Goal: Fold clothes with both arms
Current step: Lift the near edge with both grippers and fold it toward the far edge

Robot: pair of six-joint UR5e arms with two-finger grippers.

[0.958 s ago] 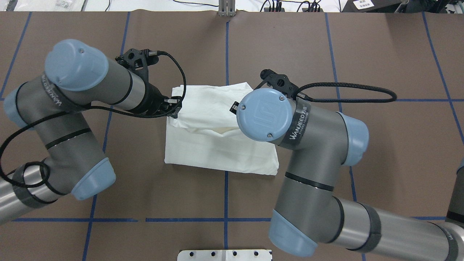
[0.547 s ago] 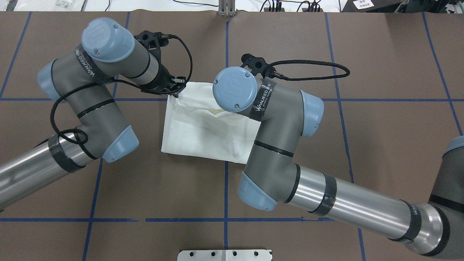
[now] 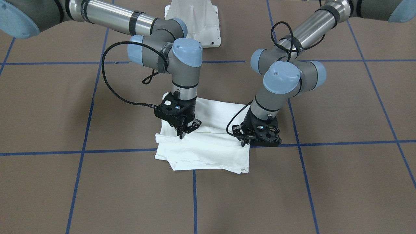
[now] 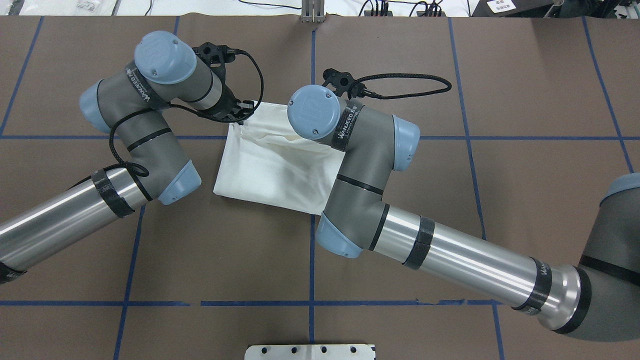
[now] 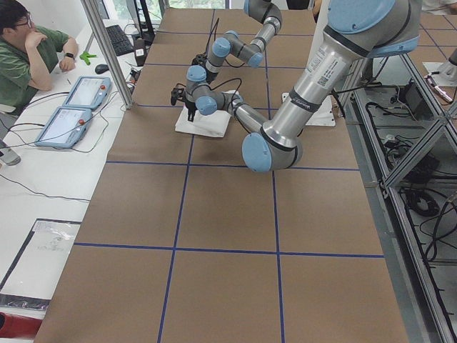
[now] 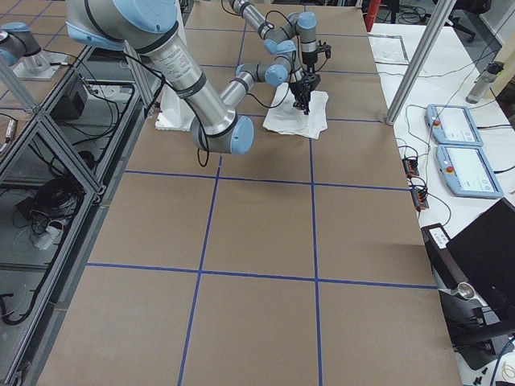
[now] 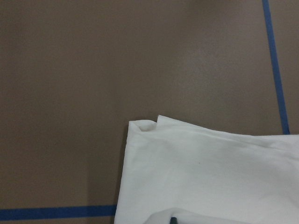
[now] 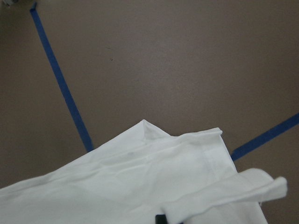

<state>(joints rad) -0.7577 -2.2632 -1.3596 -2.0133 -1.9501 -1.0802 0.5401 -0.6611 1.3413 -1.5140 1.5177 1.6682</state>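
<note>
Brown table (image 4: 525, 75) with blue tape grid (image 4: 311, 270), white pedestal base (image 3: 208, 32), green-shirted operator (image 5: 21, 64) beside two tablets (image 5: 61, 127).

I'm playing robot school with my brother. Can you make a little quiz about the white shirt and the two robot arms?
1. True or false: the left pincer and the right pincer are both far from the shirt.
2. Which colour are the tape lines on the table? A red, B blue, C yellow.
3. How many people sit beside the table? Count each person in the left side view.

Key: 1 false, both pincers are at the shirt. 2 B. 3 one.
</note>
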